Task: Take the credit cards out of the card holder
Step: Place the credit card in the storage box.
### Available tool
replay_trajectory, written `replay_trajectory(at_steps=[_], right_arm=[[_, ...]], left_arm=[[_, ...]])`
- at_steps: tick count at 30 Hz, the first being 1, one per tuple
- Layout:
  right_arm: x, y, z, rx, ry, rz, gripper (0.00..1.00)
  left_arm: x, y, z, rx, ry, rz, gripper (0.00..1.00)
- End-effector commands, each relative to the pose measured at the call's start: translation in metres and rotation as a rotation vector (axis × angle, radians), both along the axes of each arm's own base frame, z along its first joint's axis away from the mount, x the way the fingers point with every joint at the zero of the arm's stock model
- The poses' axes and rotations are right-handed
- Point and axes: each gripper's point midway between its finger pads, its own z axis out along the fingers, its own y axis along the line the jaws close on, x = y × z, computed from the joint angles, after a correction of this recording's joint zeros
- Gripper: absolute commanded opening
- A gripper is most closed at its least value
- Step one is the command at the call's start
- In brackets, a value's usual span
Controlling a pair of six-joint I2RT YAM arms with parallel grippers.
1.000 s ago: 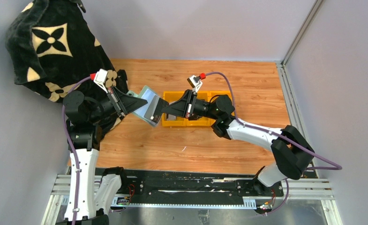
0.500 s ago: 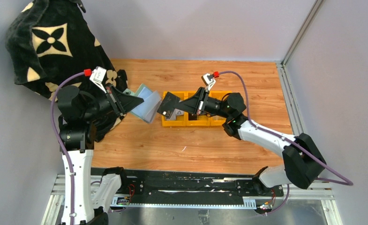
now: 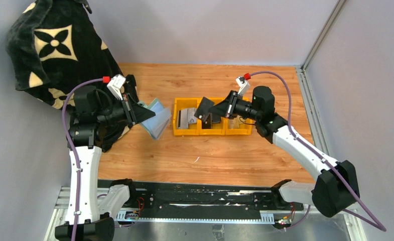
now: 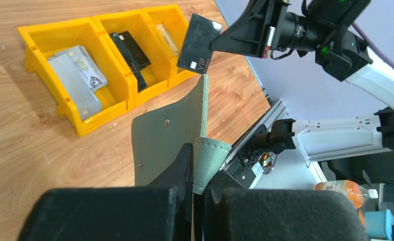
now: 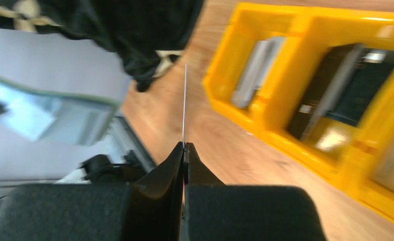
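Card [image 3: 204, 107] sits pinched at the middle of 1 long edge in the right claw [image 3: 214, 109], fingers narrowed flat on it. Its short axis runs out from the fingertips toward the left arm. It hangs above the yellow tray [image 3: 212, 133] of 3 compartments, roughly over the wall between the left and middle ones; which it clears I cannot tell. The left claw [image 3: 145, 114] is clamped on the green card holder [image 3: 157, 119], held open in the air just left of the tray. Dark cards lie in the middle compartment, so that drop probably lies below and slightly back toward the right claw

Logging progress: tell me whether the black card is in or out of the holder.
Out: right gripper holds the black card midair by the yellow bins, apart from the green holder.
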Motion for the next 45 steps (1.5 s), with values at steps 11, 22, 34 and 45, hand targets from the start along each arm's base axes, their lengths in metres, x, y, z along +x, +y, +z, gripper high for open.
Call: replay_trajectory(at_steps=[11,22,34,45], right_arm=[[0.069,-0.038,-0.109,-0.516,0.131,-0.051,0.00],[0.098,-0.008,-0.139,-0.565,0.174,-0.003,0.00],[0.107,-0.002,-0.158,-0.606,0.201,0.002,0.00],[0.108,-0.002,-0.147,-0.597,0.174,-0.006,0.00]], left_arm=[[-0.006,-0.004,0.011,-0.021,-0.016,-0.037,0.00],[-0.012,-0.007,0.002,-0.008,0.000,-0.057,0.00],[-0.015,-0.007,-0.004,0.011,-0.006,-0.083,0.00],[-0.019,-0.009,-0.005,0.004,-0.003,-0.103,0.00]])
